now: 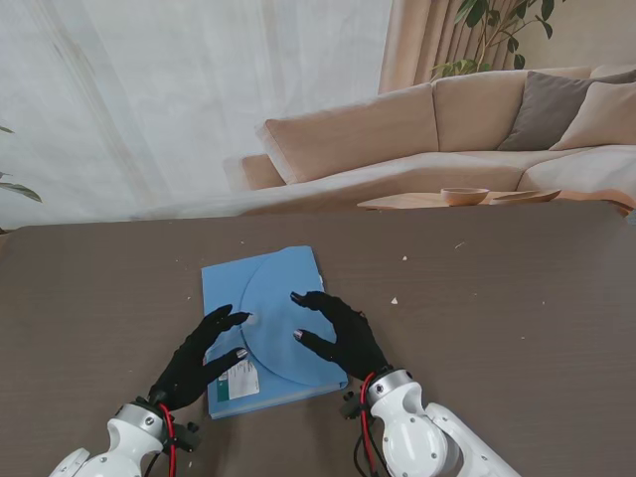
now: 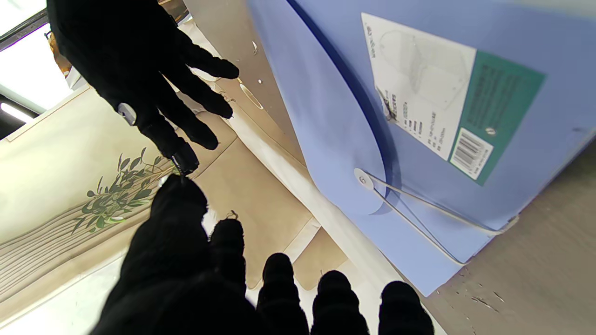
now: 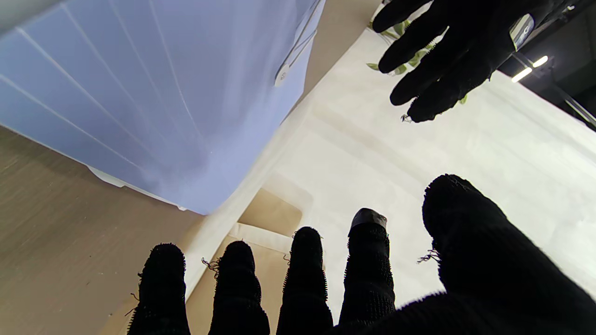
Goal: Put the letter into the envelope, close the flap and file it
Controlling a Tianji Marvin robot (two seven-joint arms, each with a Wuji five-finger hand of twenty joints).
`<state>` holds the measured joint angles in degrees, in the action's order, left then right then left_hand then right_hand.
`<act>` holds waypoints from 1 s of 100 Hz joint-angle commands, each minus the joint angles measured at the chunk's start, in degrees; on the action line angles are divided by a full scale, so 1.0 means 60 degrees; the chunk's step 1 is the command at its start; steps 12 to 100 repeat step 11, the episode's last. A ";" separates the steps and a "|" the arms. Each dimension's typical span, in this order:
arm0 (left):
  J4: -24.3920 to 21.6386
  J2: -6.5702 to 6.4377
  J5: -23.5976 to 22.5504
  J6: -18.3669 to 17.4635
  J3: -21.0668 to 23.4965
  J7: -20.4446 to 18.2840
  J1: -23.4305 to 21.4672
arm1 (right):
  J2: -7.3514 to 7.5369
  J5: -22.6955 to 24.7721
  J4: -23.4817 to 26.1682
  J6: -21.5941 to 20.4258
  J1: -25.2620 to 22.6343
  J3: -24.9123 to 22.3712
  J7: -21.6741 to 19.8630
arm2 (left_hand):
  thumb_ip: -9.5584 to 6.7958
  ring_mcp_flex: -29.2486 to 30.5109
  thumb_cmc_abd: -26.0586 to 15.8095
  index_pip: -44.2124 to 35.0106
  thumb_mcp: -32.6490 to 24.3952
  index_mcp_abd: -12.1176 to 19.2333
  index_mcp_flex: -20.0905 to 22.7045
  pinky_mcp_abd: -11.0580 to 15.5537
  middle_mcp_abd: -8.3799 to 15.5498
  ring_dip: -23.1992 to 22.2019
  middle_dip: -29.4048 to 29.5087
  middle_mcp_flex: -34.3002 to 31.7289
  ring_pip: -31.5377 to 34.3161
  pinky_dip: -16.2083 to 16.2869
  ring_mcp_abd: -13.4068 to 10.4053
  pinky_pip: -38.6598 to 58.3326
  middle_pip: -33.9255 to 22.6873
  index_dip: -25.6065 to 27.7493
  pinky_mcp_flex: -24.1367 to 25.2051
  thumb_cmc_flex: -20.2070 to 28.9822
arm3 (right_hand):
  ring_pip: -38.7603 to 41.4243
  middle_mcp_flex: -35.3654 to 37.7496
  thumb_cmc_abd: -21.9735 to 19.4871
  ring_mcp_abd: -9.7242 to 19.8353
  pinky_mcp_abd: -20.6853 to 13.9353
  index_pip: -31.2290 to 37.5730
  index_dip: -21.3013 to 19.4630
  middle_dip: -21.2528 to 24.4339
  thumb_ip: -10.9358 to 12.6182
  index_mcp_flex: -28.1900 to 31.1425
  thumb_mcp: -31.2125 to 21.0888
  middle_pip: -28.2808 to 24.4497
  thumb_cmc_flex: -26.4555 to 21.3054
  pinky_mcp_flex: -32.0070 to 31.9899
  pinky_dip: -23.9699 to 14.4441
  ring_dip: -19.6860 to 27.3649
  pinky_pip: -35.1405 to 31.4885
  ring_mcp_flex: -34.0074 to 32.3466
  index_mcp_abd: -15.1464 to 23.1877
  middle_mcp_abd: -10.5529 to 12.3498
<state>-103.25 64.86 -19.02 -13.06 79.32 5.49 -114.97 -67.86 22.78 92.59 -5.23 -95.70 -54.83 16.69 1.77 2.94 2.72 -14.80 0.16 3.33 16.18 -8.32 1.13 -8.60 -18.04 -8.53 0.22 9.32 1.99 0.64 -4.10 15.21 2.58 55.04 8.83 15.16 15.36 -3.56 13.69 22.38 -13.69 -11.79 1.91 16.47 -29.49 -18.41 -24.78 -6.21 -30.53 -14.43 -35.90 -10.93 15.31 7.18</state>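
1. Envelope (image 1: 266,328) is blue, lying flat on the brown desk (image 1: 497,298), near me and a little left of centre in the stand view.
2. Its rounded flap (image 1: 283,318) is folded down over the body; curved edge faces my left.
3. A white and green label (image 1: 237,381) with a barcode sits on the envelope's near left corner.
4. Left wrist view shows a white button (image 2: 362,179) at the flap tip, with a thin cord (image 2: 433,223) running from it toward the envelope edge.
5. I can't see the letter in any view.
6. Left hand (image 1: 199,358): fingers spread, gripping nothing, over the envelope's left edge. Fingertips (image 1: 241,318) reach the flap's curved edge; I can't tell if they touch.
7. Right hand (image 1: 338,333): fingers spread too, holding nothing, over the right part of the flap, fingertips (image 1: 297,297) pointing left.
8. Both wrist views show the other hand across from it, fingers apart, above the envelope.
9. Small pale crumbs (image 1: 395,300) are scattered on the desk to the right of the envelope.
10. Beyond the desk's far edge: a beige sofa (image 1: 447,129) and a wooden bowl (image 1: 464,196).
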 commanded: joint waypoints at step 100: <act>-0.0066 0.0037 0.0005 -0.0068 0.0035 -0.0123 -0.0118 | -0.0057 -0.0021 0.0097 0.0080 -0.0116 0.0008 -0.0092 | -0.0005 -0.0177 -0.0142 -0.0088 -0.0007 0.0196 0.0195 0.0410 0.0347 0.0205 0.0035 0.0062 -0.0159 -0.0212 -0.0340 -0.0162 0.0025 -0.0122 -0.0010 0.0214 | -0.0144 -0.0149 -0.0172 0.0497 -0.0308 -0.0225 0.0134 0.0065 -0.0188 -0.0319 0.0239 0.0065 -0.0063 -0.0098 0.0099 0.0169 0.0166 0.0204 0.0235 0.0255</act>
